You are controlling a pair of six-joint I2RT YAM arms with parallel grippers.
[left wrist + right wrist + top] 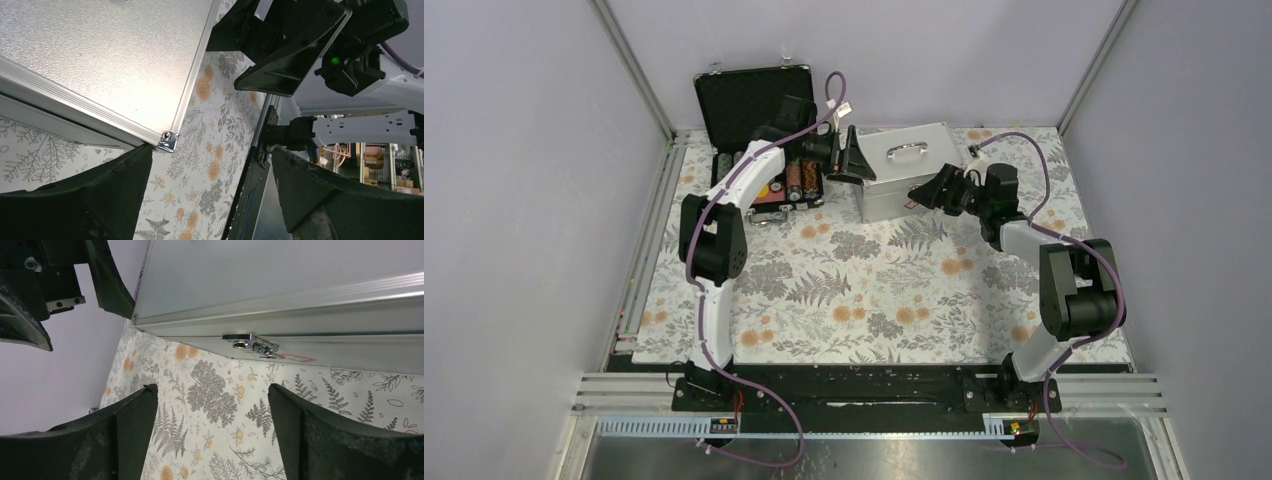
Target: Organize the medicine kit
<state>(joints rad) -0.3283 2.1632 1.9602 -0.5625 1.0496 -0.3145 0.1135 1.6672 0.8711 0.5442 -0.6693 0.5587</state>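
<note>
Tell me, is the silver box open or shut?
Shut. The lid lies flat on the box, with no gap along the seam, and the latch sits at that seam.

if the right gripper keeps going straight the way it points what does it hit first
Probably the metal box, at its front near the latch; the right gripper faces it, open, nothing between. Depth is unclear.

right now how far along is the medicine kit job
Nothing looks done yet: the medicine kit sits with its lid down and latch apparently fastened. In hand: the left gripper hovers open at its left end, the right gripper open facing the latch, neither holding anything. Left: unlatching, opening, sorting.
</note>
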